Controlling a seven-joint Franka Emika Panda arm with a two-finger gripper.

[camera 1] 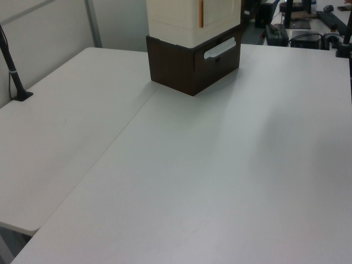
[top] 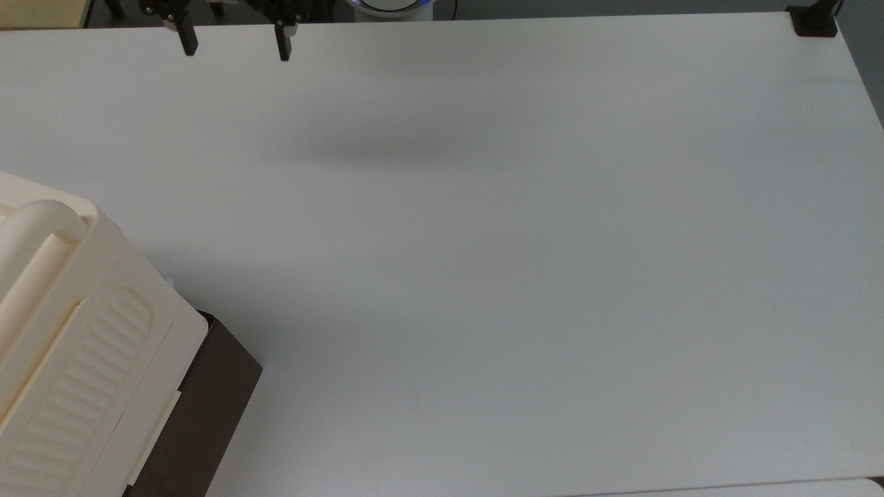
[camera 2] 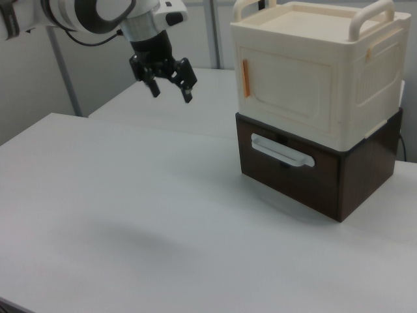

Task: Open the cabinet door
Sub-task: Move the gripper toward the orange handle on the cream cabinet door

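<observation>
The door is a flat cream panel with a raised rim and rounded corners, set flush in the face of the cabinet that the right view sees head-on; it sits closed, with an orange strip upright along its edge at the right view's left. The cabinet is a cream box with rounded handle bars rising at its top corners and a ribbed, oval-ended panel on one side, plain in the top view, where the box fills the lower left corner. It stands on a dark brown base whose front carries a white pull, just below the door. In the left view the cabinet and base stand at the far end of the table, near the seam between two white tabletops. The gripper hangs in the air above the table, well apart from the cabinet and toward the right view's left, its two dark fingers spread apart with nothing between them. In the top view the gripper reaches in at the upper edge, left of centre, over the table's far rim, and a soft shadow lies on the white surface below it. A black clamp sits on the top view's upper right corner of the table.
</observation>
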